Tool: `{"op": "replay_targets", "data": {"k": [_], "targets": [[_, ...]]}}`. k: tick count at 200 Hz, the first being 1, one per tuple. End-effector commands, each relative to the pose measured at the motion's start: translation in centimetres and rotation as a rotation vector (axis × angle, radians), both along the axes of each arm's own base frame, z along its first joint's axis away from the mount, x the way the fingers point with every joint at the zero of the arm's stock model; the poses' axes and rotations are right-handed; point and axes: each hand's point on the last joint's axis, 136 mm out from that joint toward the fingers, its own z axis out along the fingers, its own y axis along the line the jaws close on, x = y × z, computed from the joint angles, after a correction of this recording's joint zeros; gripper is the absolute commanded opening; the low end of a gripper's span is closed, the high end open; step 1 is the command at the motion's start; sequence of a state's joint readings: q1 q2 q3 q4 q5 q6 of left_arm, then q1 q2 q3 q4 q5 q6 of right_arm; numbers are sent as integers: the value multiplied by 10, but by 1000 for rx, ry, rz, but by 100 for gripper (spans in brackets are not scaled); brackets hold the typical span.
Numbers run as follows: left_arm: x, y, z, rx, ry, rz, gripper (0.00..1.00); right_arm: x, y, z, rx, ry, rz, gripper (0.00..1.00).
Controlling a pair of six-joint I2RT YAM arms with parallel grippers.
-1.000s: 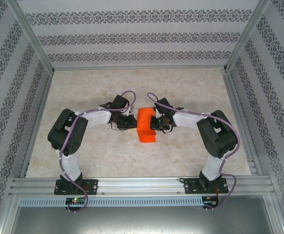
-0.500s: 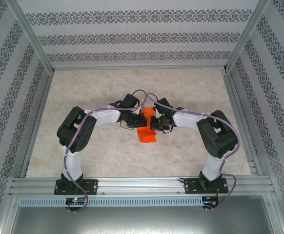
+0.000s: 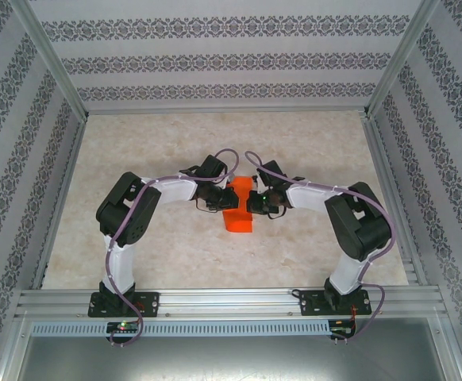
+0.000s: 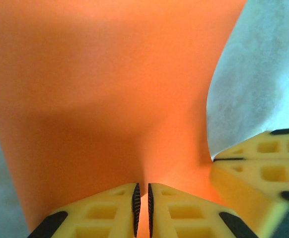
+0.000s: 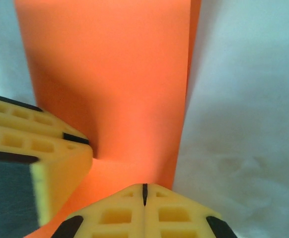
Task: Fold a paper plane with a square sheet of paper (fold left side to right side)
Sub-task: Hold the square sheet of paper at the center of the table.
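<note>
The square sheet of paper [image 3: 239,217] is bright orange and lies mid-table, partly folded, with its left side lifted and curling over to the right. My left gripper [image 3: 225,198] presses on top of the folded sheet, its jaws slightly apart. In the left wrist view the orange sheet [image 4: 109,74] shows between the nearly closed jaws of the left gripper [image 4: 142,208]. My right gripper [image 3: 249,203] is at the sheet's right side. In the right wrist view the right gripper [image 5: 144,194] has its jaws fully together, resting over the paper [image 5: 114,74] near its right edge. The paper plane shape is not formed.
The marble-patterned table [image 3: 152,151] is bare around the sheet. Patterned walls and aluminium rails [image 3: 223,300] enclose the area. The two grippers are very close: the right gripper's fingers [image 4: 258,163] show in the left wrist view, the left gripper's fingers [image 5: 40,153] in the right wrist view.
My left gripper has moved right, coming in over the folded sheet. The orange area seen from above is now more covered by that gripper. The right gripper has barely moved.
</note>
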State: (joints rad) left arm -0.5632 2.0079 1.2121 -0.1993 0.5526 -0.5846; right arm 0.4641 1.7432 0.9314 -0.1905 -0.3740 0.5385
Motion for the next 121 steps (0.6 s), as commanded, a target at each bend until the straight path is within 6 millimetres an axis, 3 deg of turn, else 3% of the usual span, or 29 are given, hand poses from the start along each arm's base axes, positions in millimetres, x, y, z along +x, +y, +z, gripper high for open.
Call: {"op": "replay_targets", "data": {"k": [1, 63, 121], "targets": [[-17, 6, -23, 66, 51, 5, 18, 16, 11, 26, 111, -67, 31, 4], [-19, 4, -23, 67, 53, -2, 18, 45, 29, 19, 151, -79, 33, 3], [-16, 1, -11, 52, 29, -10, 19, 43, 24, -20, 81, 33, 6, 3]]}}
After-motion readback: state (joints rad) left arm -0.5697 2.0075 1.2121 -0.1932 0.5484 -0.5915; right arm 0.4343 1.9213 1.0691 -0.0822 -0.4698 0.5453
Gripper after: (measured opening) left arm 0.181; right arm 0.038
